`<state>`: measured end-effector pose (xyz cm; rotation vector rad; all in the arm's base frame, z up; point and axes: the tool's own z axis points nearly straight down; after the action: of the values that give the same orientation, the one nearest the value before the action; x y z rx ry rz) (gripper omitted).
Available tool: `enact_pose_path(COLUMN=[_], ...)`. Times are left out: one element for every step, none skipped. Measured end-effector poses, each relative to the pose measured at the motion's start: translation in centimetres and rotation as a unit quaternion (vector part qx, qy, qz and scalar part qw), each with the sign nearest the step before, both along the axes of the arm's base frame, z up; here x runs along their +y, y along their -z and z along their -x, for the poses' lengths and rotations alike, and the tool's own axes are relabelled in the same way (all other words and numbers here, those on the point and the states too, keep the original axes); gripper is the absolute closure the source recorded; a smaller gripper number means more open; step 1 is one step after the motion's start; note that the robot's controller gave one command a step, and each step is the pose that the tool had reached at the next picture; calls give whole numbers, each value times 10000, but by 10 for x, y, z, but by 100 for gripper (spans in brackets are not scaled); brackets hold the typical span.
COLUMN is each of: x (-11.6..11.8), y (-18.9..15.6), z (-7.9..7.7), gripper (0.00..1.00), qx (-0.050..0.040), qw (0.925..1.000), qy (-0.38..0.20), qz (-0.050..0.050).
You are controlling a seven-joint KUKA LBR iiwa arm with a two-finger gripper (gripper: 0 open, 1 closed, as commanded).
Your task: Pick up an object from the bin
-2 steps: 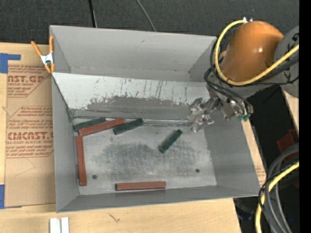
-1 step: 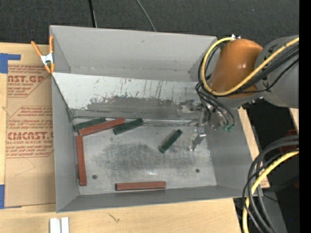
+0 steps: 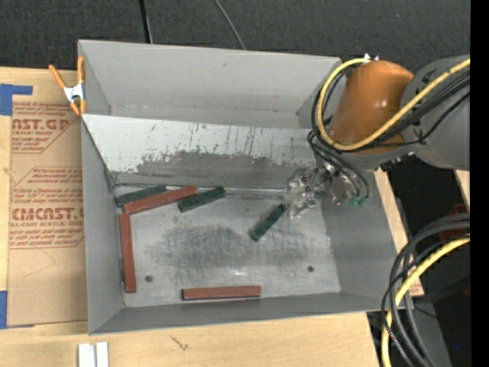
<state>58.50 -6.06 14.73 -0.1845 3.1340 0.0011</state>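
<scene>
Dark green bar (image 3: 267, 222) (tilted), bare bin floor (image 3: 206, 245) left and below

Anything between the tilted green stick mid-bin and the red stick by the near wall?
Nothing. In the camera view, only bare, scuffed bin floor lies between the green stick and the red stick.

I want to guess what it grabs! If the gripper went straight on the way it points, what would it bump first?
Probably the tilted dark green stick, whose upper end lies right by the gripper. Depth is hard to judge.
</scene>
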Motion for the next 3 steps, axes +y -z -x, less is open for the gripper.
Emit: enact_pose_path(x=[0,0,10], y=[0,0,74], z=[0,0,-7], gripper=[0,0,100], qx=[0,0,26], qw=[10000,10000,9990], qy=[0,0,-452], qz=[0,0,10])
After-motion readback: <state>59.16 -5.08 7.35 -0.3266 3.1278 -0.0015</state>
